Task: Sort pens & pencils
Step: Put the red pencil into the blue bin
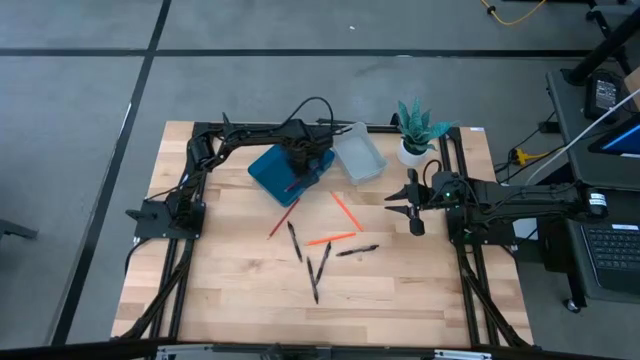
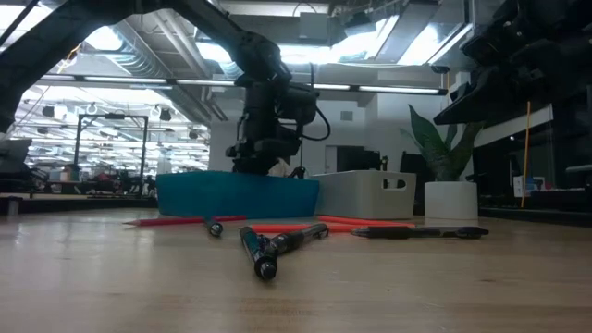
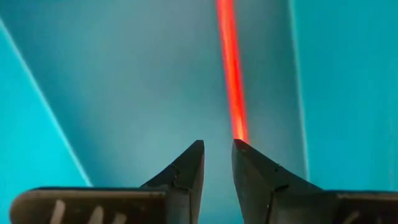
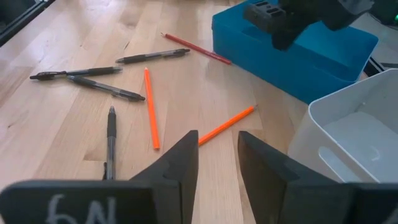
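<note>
We read the scene from the teal rectangular plastic bin (image 1: pixel 268 172), our landmark near the far edge of the pale wooden surface (image 1: pixel 220 290). The left tool (image 1: pixel 303 160) hangs directly over the bin, its dark fingers (image 3: pixel 186 168) parted by a narrow gap and gripping nothing; a red pencil (image 3: pixel 231 68) lies on the bin floor just ahead of the tips, its long axis running straight away from them. We judge the step in hand to be dropping off a pencil, and doing it well means lifting straight up so the fingers do not drag the pencil or catch the bin wall. Toward us from the bin, a thin red pencil (image 1: pixel 283 218) lies diagonally just beside the bin's near corner, then four slim black pens (image 1: pixel 294 240) point mostly along the near–far line, with one lying crosswise at the right. Two orange pencils (image 1: pixel 346 210) sit among them, one slanting, one nearly crosswise. Right of the bin stands a white plastic tray (image 1: pixel 358 155). Farther right the right tool (image 1: pixel 414 203) waits, slightly parted, empty.
</note>
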Robot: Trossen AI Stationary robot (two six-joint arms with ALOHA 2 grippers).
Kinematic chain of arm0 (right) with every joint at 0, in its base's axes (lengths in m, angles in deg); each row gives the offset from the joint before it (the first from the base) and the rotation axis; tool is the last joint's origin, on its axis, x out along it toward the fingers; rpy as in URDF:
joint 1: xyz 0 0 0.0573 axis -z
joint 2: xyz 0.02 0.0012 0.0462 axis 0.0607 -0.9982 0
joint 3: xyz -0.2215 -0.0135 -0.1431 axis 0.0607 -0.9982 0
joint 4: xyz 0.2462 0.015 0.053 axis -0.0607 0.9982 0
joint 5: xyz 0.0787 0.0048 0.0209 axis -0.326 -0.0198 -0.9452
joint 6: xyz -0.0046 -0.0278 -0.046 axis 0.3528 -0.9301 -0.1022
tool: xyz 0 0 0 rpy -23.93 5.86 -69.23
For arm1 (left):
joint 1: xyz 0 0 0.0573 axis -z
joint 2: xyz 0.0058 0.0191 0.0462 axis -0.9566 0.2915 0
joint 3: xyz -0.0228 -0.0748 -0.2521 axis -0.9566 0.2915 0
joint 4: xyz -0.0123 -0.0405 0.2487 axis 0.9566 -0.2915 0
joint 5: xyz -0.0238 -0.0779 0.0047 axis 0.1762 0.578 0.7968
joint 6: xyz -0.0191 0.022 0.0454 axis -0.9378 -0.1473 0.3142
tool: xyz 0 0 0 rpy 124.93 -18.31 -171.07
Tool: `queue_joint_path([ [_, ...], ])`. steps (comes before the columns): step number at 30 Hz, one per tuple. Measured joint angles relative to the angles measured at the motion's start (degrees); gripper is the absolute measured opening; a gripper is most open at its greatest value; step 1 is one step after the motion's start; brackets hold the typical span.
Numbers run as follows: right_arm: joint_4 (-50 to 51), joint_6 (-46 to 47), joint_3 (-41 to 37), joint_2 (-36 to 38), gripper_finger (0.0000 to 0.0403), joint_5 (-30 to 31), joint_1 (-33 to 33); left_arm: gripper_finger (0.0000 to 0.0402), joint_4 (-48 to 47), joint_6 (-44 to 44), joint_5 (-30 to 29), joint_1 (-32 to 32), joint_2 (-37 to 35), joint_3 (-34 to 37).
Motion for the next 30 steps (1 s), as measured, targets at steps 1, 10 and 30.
queue_joint_path([
  [1,0.00,-0.02,0.00,0.00,0.0115,0.00,0.00,0.0075,-1.01,0.00,0.00,0.00,0.00,0.00],
  [10,-0.22,0.01,0.00,0.00,0.0115,-0.01,0.01,0.0071,-4.03,1.73,-0.26,0.30,-4.45,-0.02],
  [30,-2.45,1.64,0.09,0.00,0.0115,0.01,0.04,0.0071,19.83,-7.87,-8.09,13.61,-45.78,31.03],
])
